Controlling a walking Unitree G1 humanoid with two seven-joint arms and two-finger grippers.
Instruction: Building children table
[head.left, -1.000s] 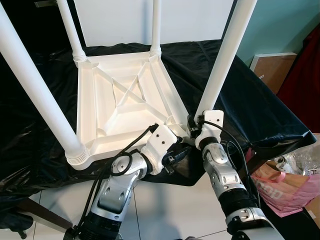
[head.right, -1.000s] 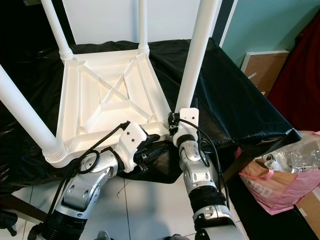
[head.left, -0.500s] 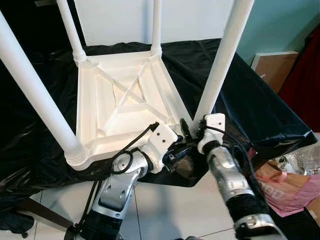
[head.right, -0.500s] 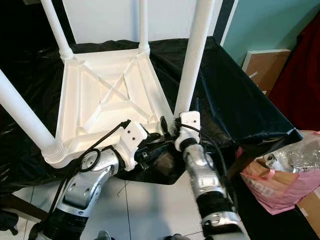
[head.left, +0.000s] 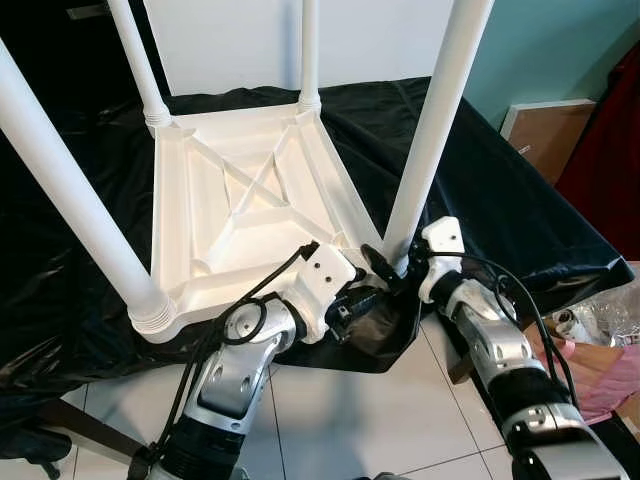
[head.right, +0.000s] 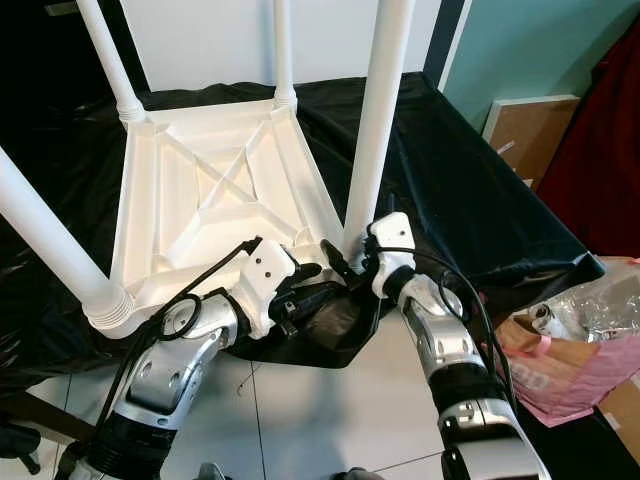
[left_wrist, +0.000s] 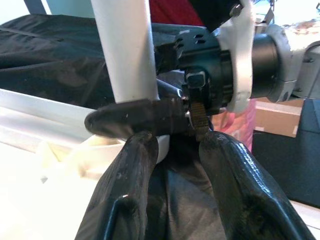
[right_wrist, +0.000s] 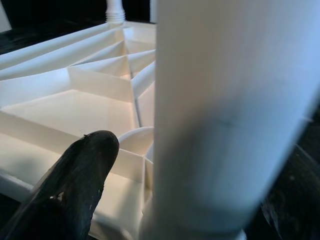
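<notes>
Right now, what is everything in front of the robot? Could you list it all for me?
Table top: one, white, upside down on the cloth.
Table legs: four, white, standing up at the corners.
Cloth: one, black, under the table top.
Board: one, brown with white edge, against the teal wall.
Plastic bag: one, pink, on the floor at the right.
Left gripper: black fingers, below the near right corner.
Right gripper: black fingers around the near right leg's base.
</notes>
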